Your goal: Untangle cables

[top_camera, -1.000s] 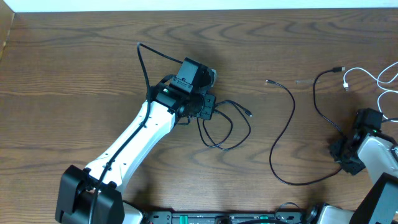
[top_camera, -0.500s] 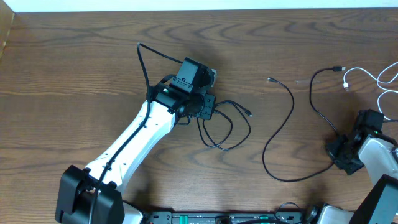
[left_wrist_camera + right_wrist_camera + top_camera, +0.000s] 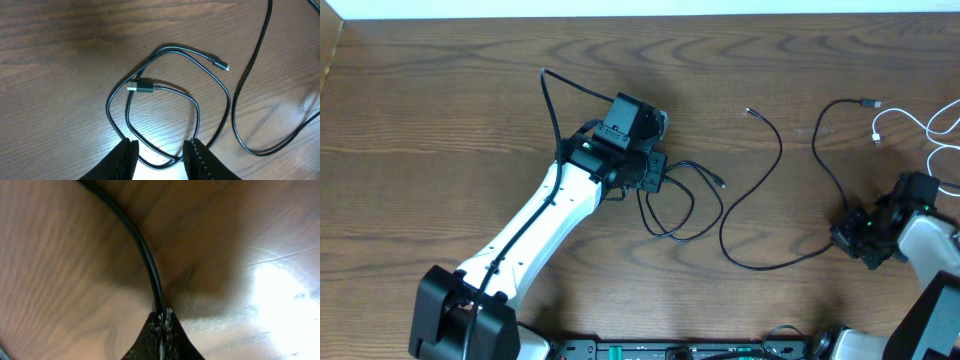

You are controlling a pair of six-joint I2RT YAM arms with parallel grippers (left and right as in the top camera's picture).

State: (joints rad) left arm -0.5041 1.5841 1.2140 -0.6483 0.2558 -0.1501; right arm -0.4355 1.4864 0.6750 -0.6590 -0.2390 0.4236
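The long black cable (image 3: 772, 268) snakes from a plug at centre right, dips toward the front, and rises to a plug at the far right. My right gripper (image 3: 842, 238) is shut on it; in the right wrist view the cord (image 3: 150, 265) runs straight into the closed fingertips (image 3: 162, 315). The white cable (image 3: 900, 111) lies at the back right, apart from both grippers. A shorter black cable (image 3: 165, 90) lies coiled by my left gripper (image 3: 160, 150), which is open, well above the coil's near loop, the cord lying below the fingers without being pinched.
The left arm (image 3: 550, 215) stretches diagonally from the front left to the table's middle, with its own thick black cable arcing behind it (image 3: 552, 100). The right arm's base (image 3: 930, 250) sits at the front right corner. Bare wood surrounds the cables.
My right gripper has shut on the long black cable and shifted left, dragging the cable's front loop leftward. The left arm and the coil have not moved.
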